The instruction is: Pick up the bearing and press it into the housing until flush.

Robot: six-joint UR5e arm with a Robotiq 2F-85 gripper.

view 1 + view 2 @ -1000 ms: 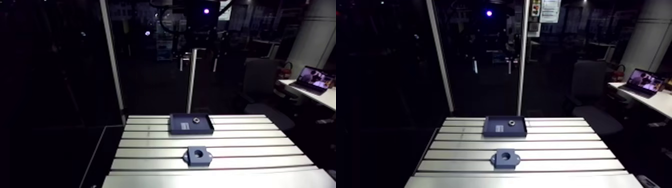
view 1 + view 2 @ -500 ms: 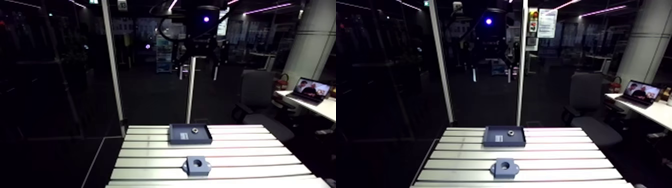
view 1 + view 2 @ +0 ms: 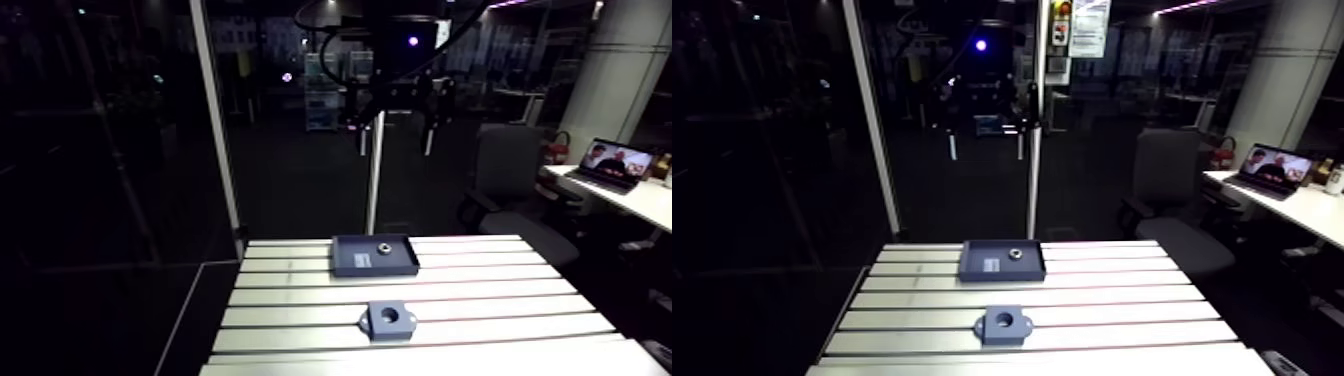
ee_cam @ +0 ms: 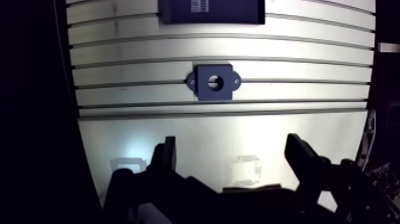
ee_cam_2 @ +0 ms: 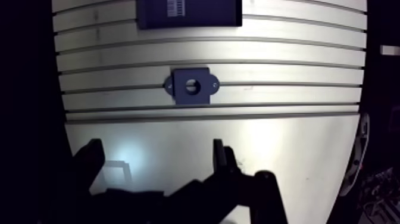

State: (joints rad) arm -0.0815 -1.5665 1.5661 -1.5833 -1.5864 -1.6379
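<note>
Currently the gripper (image 4: 231,158) hangs high above the slotted aluminium table (image 3: 500,290), its two fingers spread wide with nothing between them. The bearing (image 3: 382,245) lies in a shallow dark-blue tray (image 3: 398,264) at the middle of the arm view, towards the tray's far wall and beside a pale label (image 3: 362,260). The housing (image 3: 391,320) sits lower in that frame, nearer the camera and well apart from the tray, with its round bore facing up and empty. Judgement: the bearing is a small metal ring, rigid, dense for its size and probably smooth, so it may slip. A grip across its outer diameter with the fingers squarely opposed appears soundest, keeping it level for the press. Any tilt at the bore would risk jamming. Limitations: in the wrist view the tray is cut off beyond the housing and the bearing does not show. In the arm view the bearing is too small to tell whether it lies flat. Bore depth cannot be read.
</note>
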